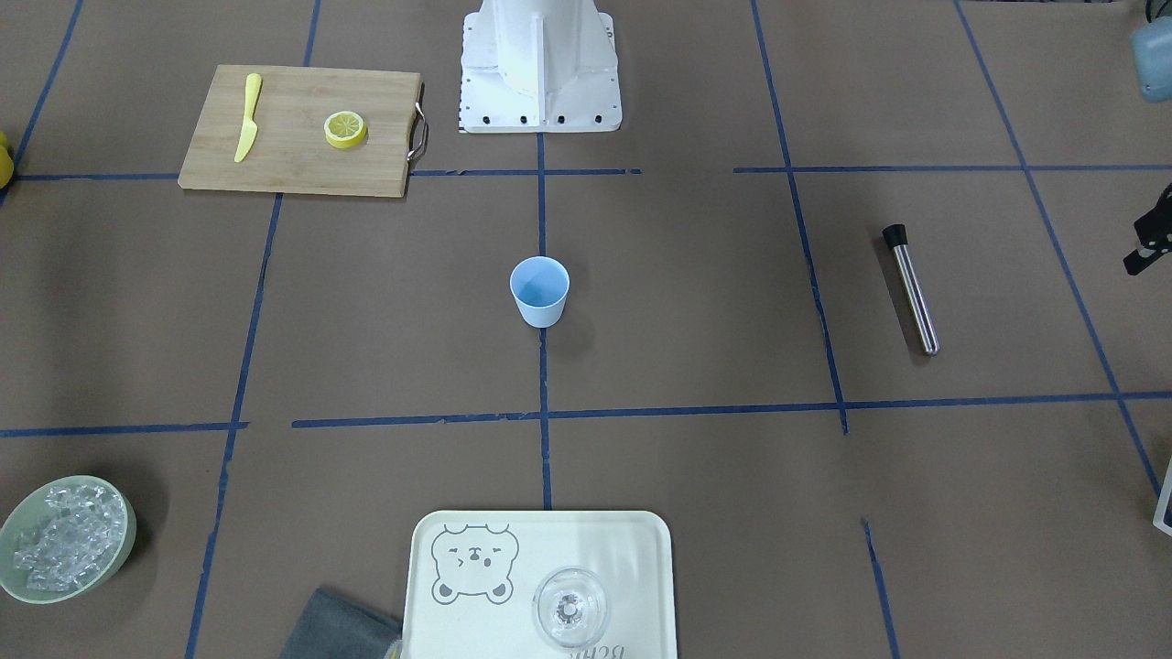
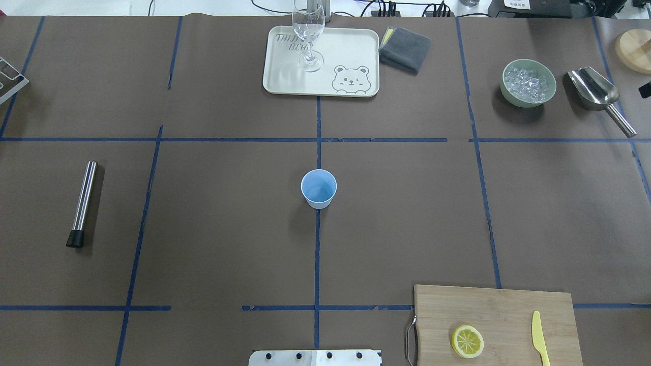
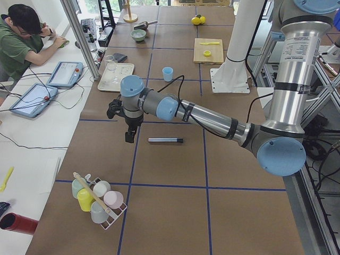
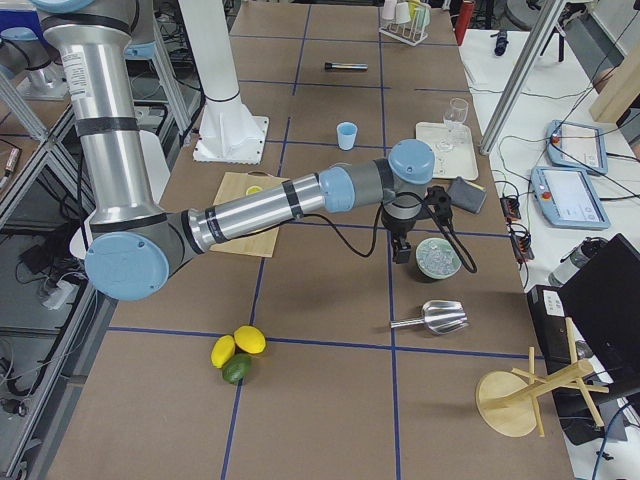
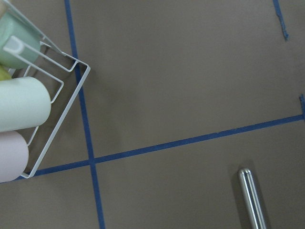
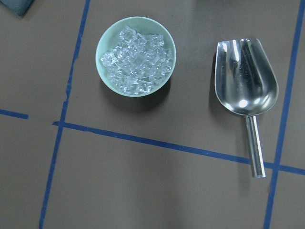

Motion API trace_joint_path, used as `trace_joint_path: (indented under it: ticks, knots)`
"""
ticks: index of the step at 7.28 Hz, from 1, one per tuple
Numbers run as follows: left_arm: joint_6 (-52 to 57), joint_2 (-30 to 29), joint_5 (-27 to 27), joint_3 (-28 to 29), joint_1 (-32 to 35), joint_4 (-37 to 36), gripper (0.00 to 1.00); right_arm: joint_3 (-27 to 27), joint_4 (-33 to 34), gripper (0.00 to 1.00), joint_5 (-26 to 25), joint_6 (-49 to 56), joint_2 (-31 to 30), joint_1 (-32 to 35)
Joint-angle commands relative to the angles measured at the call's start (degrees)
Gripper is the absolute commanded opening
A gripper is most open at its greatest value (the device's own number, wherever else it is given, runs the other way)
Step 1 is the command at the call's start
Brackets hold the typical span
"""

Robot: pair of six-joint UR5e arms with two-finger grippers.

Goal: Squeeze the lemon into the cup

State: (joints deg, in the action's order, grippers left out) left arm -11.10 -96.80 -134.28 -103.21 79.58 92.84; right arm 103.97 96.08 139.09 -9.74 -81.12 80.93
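Yellow lemon (image 2: 467,341) lies on the board (image 2: 498,310), lower right; the cup (image 2: 319,188) mid-frame looks empty. Nothing begun, I'd say. Left gripper (image 3: 129,136) and right gripper (image 4: 401,254) hang far off; I cannot tell how their jaws stand.

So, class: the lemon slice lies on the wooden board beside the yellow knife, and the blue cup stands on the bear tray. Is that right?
Not quite: the blue cup stands on the table, apart from the bear tray, which holds the clear glass. The lemon slice does lie on the wooden board beside the yellow knife. The overhead exterior view shows this.
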Motion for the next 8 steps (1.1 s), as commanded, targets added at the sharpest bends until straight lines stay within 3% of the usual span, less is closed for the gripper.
trace_joint_path:
  ticks: [1,4,5,6,8]
  knots:
    - [-2.17,-0.66,-0.46,1.59,-1.53,2.08,1.0,7.62,-0.01,1.0,-2.49,-13.41,-0.09,-7.43]
    - [-5.92,-1.46,-1.08,1.78,-6.25,3.47,1.0,18.95,-0.54,1.0,-12.22,-36.06,-0.18,-22.34]
    - [-8.65,-1.37,-0.73,2.22,-7.93,6.45,1.0,20.9,-5.33,1.0,-16.09,-43.45,-2.09,-27.7]
    - [-9.72,-1.37,-0.72,2.57,-8.38,6.82,1.0,22.14,-15.64,1.0,-19.87,-51.62,-7.16,-32.63]
    - [-10.34,-1.37,-0.72,2.4,-8.39,6.92,1.0,25.48,-18.47,1.0,-27.59,-61.41,-10.37,-42.99]
